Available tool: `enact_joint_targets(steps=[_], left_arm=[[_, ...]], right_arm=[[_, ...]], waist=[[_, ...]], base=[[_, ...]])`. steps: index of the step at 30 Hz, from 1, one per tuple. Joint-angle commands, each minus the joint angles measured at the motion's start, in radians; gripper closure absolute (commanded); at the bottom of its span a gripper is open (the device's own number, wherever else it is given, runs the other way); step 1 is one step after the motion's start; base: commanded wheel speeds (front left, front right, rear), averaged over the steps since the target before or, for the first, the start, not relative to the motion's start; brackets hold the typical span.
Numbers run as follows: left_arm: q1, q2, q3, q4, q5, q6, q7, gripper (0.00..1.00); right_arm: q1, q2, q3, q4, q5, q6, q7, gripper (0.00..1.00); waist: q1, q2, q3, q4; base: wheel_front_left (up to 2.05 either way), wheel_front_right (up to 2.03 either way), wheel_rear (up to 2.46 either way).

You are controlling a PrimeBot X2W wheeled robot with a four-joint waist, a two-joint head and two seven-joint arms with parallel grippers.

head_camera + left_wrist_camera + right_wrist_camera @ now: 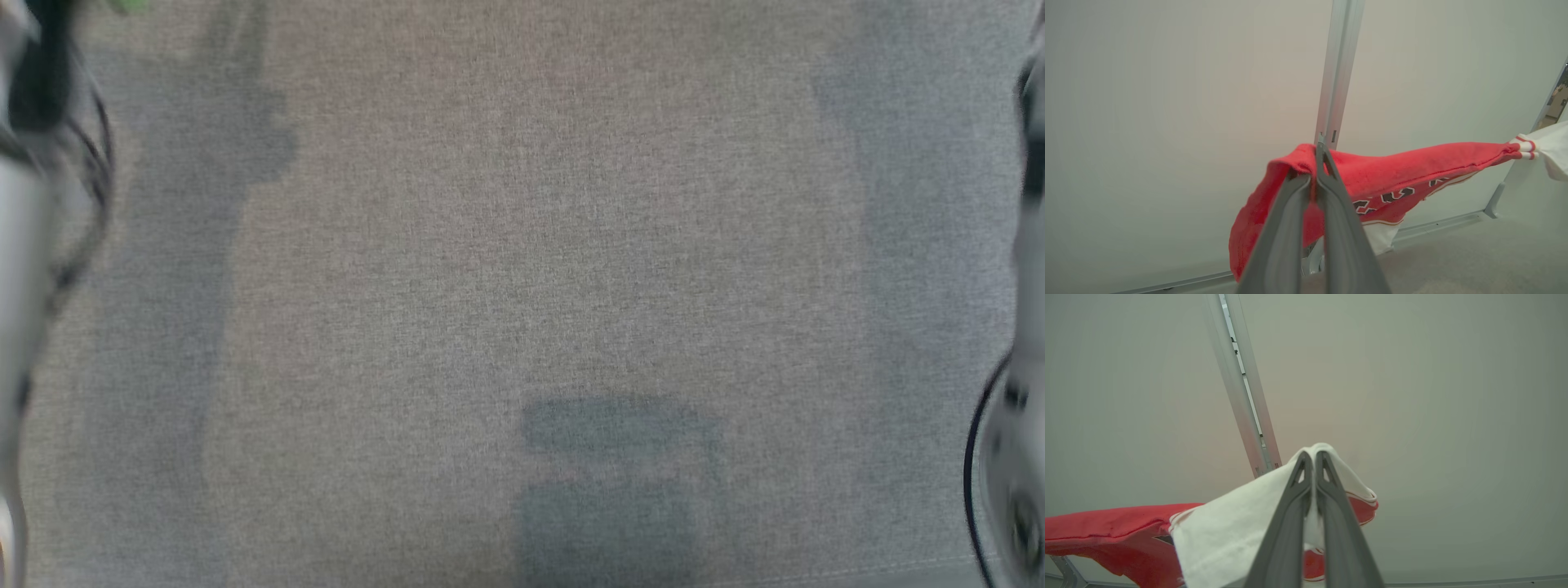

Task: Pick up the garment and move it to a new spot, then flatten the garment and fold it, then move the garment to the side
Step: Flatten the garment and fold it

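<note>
**Garment held aloft between both arms.** The red-and-white jersey (1412, 163) hangs clear of the grey cloth-covered bench (522, 245), stretched in a shallow sag from one pincer to the other. No part of it lies on the stretch of bench in the head view.

The left pincer (1318, 163) is closed, its fingers pinching a fold of the red fabric near dark, white-outlined lettering. The right pincer (1313, 457) is likewise clamped, gripping a white portion edged with red stripes. Behind both stand pale wall panels and a metal post (1337, 73).

The step in hand appears to be the carry to a new spot, or the spread that precedes flattening. The next move probably calls for lowering both arms together, keeping the span taut so that the cloth lands without bunching. The grips should be released only once the cloth rests on the bench.
</note>
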Motion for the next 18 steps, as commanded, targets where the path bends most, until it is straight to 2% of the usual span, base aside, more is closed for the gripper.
enact_joint_targets(steps=[1,6,8,10,15,18], left_arm=[[0.096,0.035,-0.042,-0.025,-0.036,-0.003,-0.028,1.0],[0.459,0.127,-0.169,-0.12,-0.13,-0.002,-0.129,1.0],[0.597,0.147,-0.185,-0.129,-0.148,-0.001,-0.153,1.0],[0.709,0.159,-0.194,-0.13,-0.136,0.02,-0.173,1.0],[0.933,0.103,-0.176,-0.123,-0.114,0.079,-0.194,1.0],[1.041,0.045,-0.13,-0.134,-0.073,0.099,-0.194,1.0]], right_arm=[[0.122,-0.019,0.008,-0.025,0.03,0.0,-0.012,1.0],[0.589,-0.025,-0.002,-0.122,0.132,0.0,-0.029,1.0],[0.745,-0.018,-0.001,-0.156,0.158,-0.001,-0.038,1.0],[0.875,-0.014,-0.003,-0.177,0.178,-0.001,-0.051,1.0],[1.108,0.002,0.005,-0.185,0.21,-0.001,-0.086,1.0],[1.212,-0.007,0.038,-0.166,0.22,-0.001,-0.107,1.0]], waist=[[-0.0003,0.0034,-0.074,-0.006],[-0.0003,0.0034,-0.164,-0.017],[-0.0003,0.0034,-0.194,-0.023],[-0.0003,0.0034,-0.219,-0.027],[-0.0003,0.0034,-0.267,-0.018],[-0.0003,0.0034,-0.288,-0.013]], base=[[0.0,0.0,0.0],[0.0,0.0,0.0],[0.0,0.0,0.0],[0.0,0.0,0.0],[0.0,0.0,0.0],[0.0,0.0,0.0]])
